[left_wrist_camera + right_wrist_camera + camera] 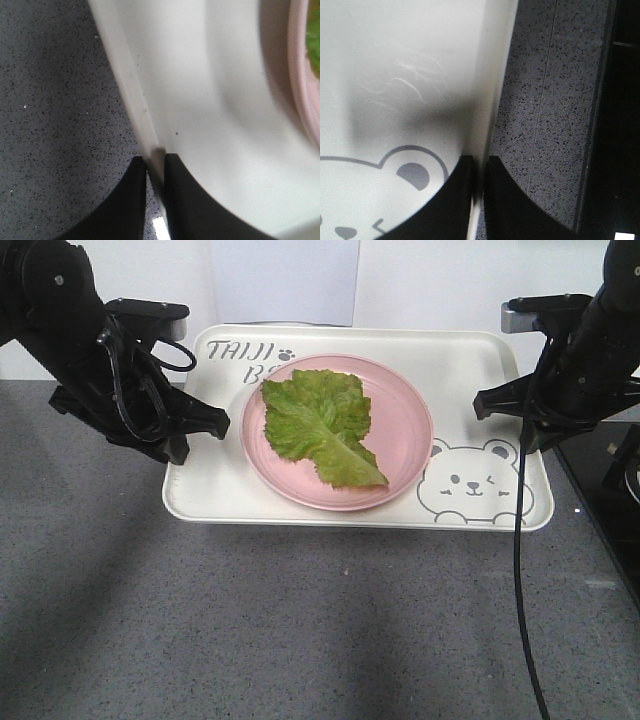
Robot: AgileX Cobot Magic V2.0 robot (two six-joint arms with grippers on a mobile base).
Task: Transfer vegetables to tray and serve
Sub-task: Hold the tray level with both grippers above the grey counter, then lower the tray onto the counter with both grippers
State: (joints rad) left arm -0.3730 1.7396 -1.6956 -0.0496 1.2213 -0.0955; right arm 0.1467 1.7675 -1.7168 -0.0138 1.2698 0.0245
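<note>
Black fingers of the left end effector (155, 167) and right end effector (480, 165) pinch the opposite short rims of the cream tray (200, 495) held above the grey desk (300, 620), where one lettuce leaf (320, 425) lies diagonally on a pink plate (405, 440), its narrow end pointing toward the bear drawing (472, 485).

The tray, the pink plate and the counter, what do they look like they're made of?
Tray: probably plastic, smooth cream, soft sheen, rounded moulded rim, printed grey bear.
Plate: likely plastic or melamine, matte pink, thin even rim.
Counter: dark grey with fine speckles, looks like stone or a stone-look laminate; can't tell which.
</note>
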